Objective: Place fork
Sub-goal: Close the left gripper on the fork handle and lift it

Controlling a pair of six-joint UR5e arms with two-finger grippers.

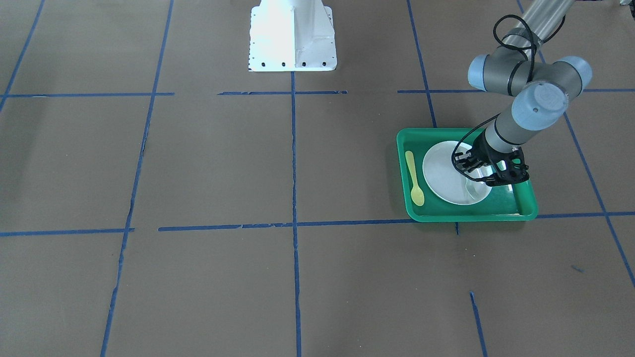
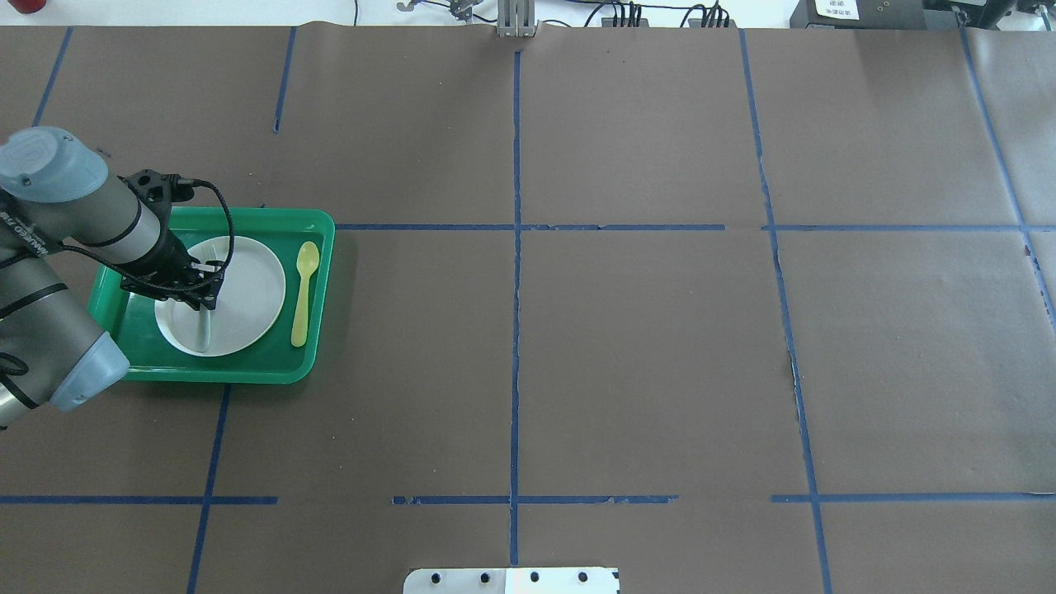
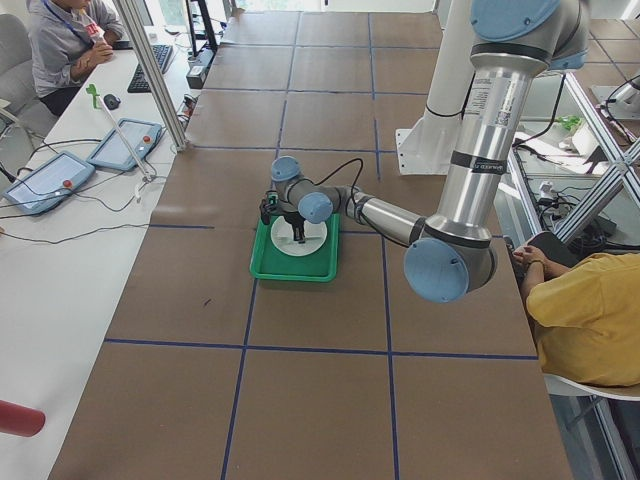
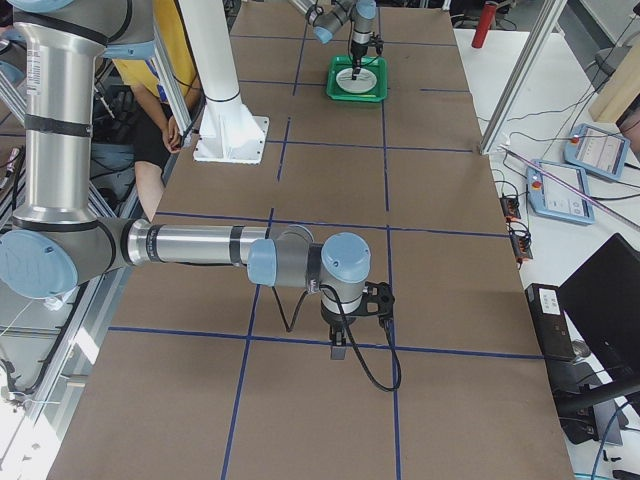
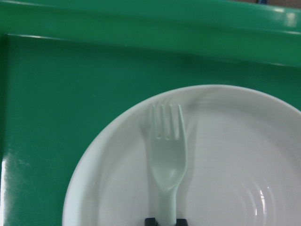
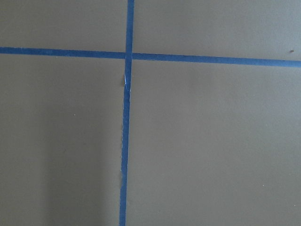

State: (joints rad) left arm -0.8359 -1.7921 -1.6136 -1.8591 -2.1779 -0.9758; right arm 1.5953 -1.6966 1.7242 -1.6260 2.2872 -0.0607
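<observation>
Brown table (image 2: 643, 363), blue tape grid (image 2: 516, 330)

One fork (image 5: 167, 150), one yellow spoon (image 2: 304, 282), one white plate (image 2: 247, 289), one green tray (image 2: 272, 219), two arms, left arm (image 2: 58, 223) and right arm (image 4: 190, 245), one white pedestal (image 1: 292, 34), two tablets (image 3: 45, 180) on the side table, two people (image 3: 70, 40).

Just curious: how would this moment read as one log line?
left gripper: shut on fork; fork: over plate in tray; spoon: beside plate; right gripper: empty, cannot tell if open or shut
</observation>
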